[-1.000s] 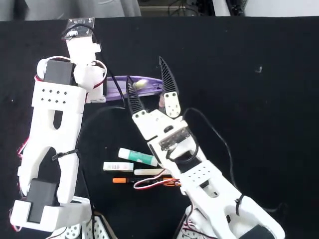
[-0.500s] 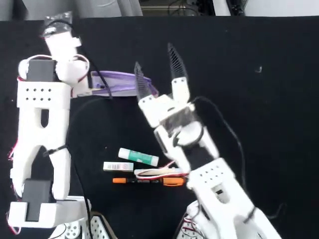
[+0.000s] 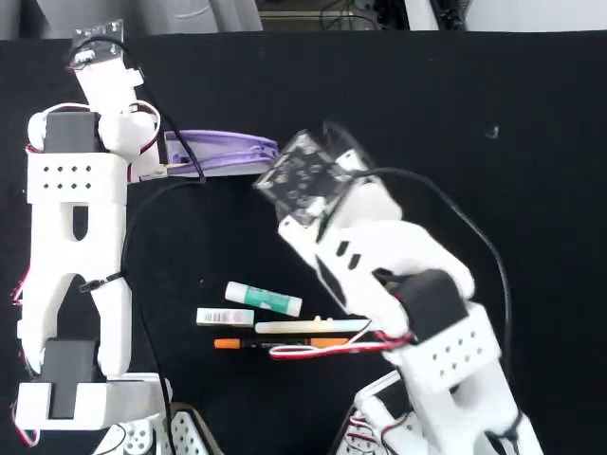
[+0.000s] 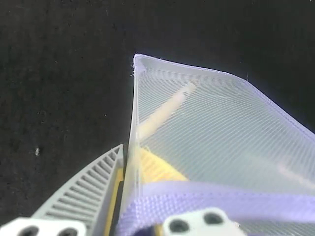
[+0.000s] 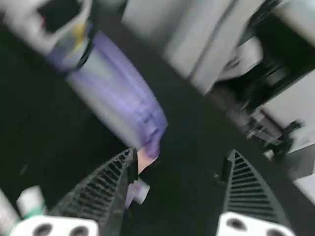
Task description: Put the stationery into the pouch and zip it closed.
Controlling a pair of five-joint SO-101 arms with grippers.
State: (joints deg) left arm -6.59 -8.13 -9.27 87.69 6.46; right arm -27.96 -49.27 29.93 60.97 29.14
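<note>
A purple-edged translucent pouch (image 3: 223,152) is held off the black table by my left gripper (image 3: 171,159), which is shut on its left end. In the left wrist view the pouch (image 4: 211,128) holds a cream pen (image 4: 165,110), with my left gripper (image 4: 129,196) clamped on its edge. My right gripper (image 5: 181,155) is open and empty, just off the pouch's (image 5: 115,98) right end. On the table lie a green-and-white glue stick (image 3: 264,299), a white labelled eraser (image 3: 225,317), a cream pen (image 3: 308,327) and an orange pen (image 3: 275,343).
The right arm's white body (image 3: 379,265) stands over the table's middle, partly covering the pens' right ends. Red and white cables (image 3: 322,349) trail across the orange pen. Black cloth (image 3: 531,142) covers the table, open to the right.
The left arm has carried the pouch to the left. The right arm has turned its wrist, its open gripper just off the pouch's right end.
</note>
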